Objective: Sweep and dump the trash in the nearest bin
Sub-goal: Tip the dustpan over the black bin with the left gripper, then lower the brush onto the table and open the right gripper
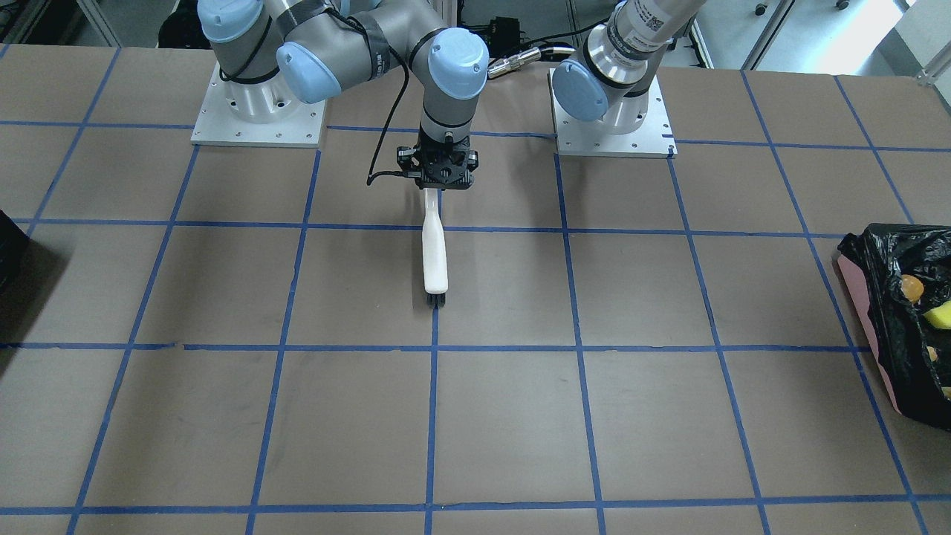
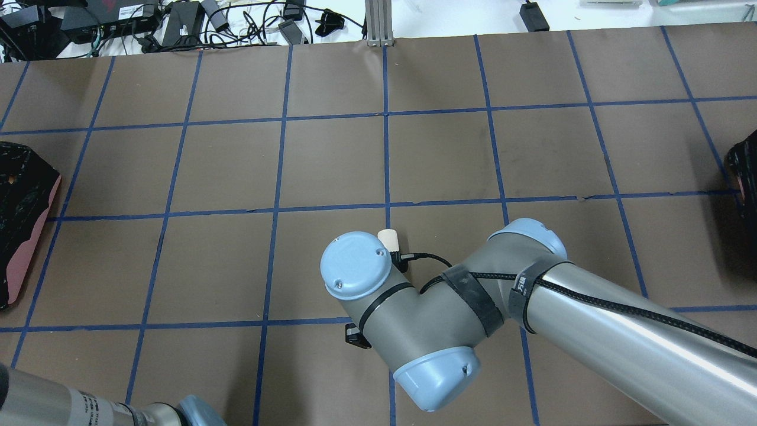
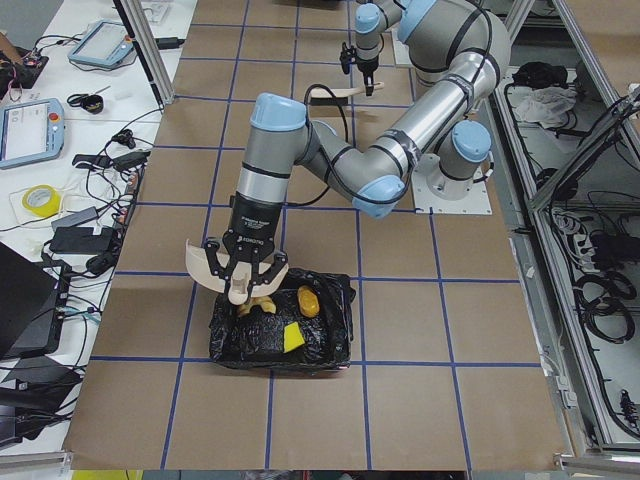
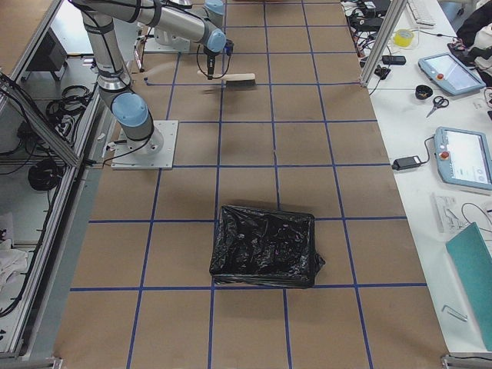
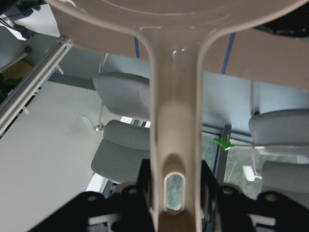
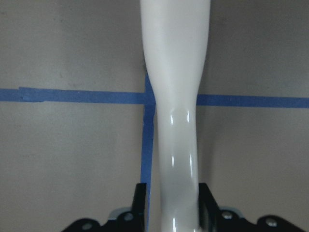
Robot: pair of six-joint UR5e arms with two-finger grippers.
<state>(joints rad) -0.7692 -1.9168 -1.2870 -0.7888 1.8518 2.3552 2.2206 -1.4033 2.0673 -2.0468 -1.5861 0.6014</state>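
Pink-sided bin (image 1: 865,327), lined with a crinkly black bag, stands at the bench (image 1: 505,416) edge on the robot's left in the front-facing view, with yellow trash (image 1: 937,316) inside. At mid-bench the right gripper (image 1: 435,186) is opening around the end of a white brush (image 1: 435,256), whose head points away from the robot. I judge it is parked there to keep clear of the dumping.

Overhead, the right arm hides nearly all of the brush. The bin shows at the left edge and a plain black container (image 2: 746,177) at the right edge, well apart.

From the left end, the left gripper (image 3: 243,285) holds a cream dustpan (image 3: 205,268) just above the bin's open mouth, tipped so a load would slide in. The dump looks under way or nearly done.

From the right end, the brush lies roughly level. Whether its bristles touch the bench I cannot tell.

The left wrist view shows the dustpan's handle squeezed tight between the fingers.

The right wrist view shows the brush handle loose between the opening fingers, above a crossing of blue tape (image 6: 72,95).
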